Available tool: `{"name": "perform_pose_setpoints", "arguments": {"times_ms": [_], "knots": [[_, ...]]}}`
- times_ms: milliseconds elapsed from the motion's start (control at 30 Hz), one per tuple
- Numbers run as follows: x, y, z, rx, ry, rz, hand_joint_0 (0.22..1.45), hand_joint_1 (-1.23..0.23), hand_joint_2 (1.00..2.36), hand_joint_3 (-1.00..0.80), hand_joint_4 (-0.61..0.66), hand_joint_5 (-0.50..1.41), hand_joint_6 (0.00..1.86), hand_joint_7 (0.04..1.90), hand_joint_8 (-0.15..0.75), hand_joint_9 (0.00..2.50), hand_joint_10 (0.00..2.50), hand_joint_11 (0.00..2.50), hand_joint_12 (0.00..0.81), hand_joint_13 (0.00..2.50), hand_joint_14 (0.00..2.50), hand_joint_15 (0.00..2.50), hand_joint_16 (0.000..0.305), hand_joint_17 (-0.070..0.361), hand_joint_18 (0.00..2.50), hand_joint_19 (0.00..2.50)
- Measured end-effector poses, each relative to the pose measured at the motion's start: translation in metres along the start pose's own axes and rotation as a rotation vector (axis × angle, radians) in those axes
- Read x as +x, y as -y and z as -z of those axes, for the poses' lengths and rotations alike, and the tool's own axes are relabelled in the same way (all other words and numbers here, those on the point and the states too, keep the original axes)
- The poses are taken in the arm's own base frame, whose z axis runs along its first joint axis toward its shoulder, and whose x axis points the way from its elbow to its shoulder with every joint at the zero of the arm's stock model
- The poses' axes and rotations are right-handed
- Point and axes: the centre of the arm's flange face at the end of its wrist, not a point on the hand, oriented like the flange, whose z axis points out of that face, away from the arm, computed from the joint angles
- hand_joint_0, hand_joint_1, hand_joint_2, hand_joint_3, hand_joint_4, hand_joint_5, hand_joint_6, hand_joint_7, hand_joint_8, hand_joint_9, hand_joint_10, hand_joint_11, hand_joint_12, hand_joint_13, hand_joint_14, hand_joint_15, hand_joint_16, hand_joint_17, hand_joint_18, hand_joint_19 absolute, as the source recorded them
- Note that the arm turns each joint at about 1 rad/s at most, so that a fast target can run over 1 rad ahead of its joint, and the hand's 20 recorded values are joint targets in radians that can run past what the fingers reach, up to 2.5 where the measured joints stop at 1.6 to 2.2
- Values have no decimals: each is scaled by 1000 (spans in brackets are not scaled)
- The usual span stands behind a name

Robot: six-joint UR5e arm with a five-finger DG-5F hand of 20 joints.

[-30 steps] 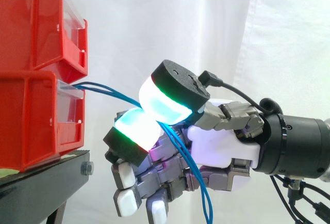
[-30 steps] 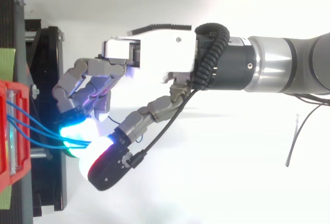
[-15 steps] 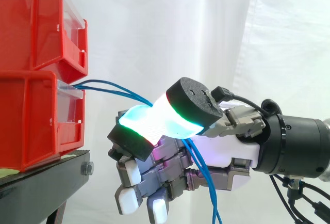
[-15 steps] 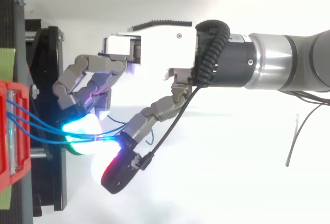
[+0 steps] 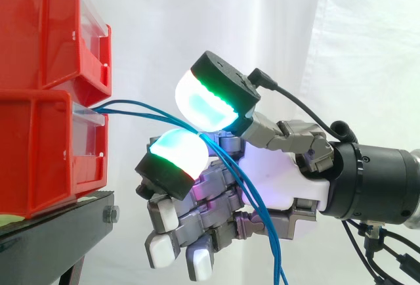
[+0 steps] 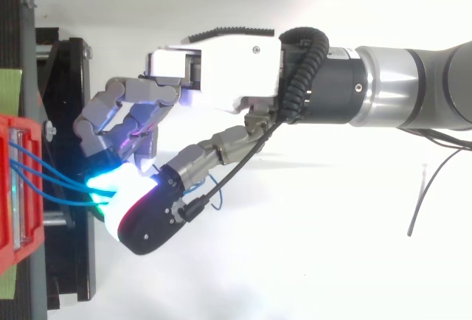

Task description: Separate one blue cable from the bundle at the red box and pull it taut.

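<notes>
- White curtain (image 5: 262, 22) hangs behind everything; at the left edge the red box (image 5: 46, 153) sits on its black stand (image 5: 52, 232).
- From the box's front the blue cables (image 5: 141, 111) run right as a slack bundle, pass between my pads (image 5: 197, 104), then droop towards the lower edge.
- Centre to right, my hand (image 5: 282, 180) is curled, thumb over finger, closed on several strands.
- To do this well, I judge I should shed all but one strand, pinch it firmly, then draw level rightward.
</notes>
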Motion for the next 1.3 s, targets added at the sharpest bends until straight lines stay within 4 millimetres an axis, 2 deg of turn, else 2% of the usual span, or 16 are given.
{"name": "perform_pose_setpoints", "arguments": {"times_ms": [67, 200, 300, 433, 567, 1300], "knots": [[0, 0, 0, 2, -1, 0, 649, -593, 1000, -500, 157, -152, 852, 1041, 412, 1027, 20, 1039, 386, 860, 17, 535, 48, 109, 907, 654], [0, 0, 0, 4, -2, 0, 671, -758, 1014, -347, 139, -161, 866, 1059, 405, 997, 20, 1042, 392, 841, 17, 530, 49, 109, 897, 649], [1, 1, 1, 5, -2, 0, 725, -876, 1012, -366, 77, -172, 878, 1080, 398, 972, 20, 1053, 388, 827, 19, 526, 49, 110, 886, 633], [1, 1, 1, 6, -2, 0, 791, -960, 1002, -476, 76, -178, 897, 1098, 387, 959, 20, 1048, 385, 818, 19, 529, 48, 109, 877, 621], [0, 1, 1, 7, -2, 1, 811, -967, 1000, -500, 89, -170, 906, 1145, 382, 980, 21, 1053, 383, 844, 20, 537, 48, 108, 887, 602], [1, 2, 2, 14, -3, 0, 688, -1021, 1000, -500, 140, -146, 911, 1152, 390, 1032, 22, 1079, 387, 867, 19, 547, 48, 108, 906, 600]]}}
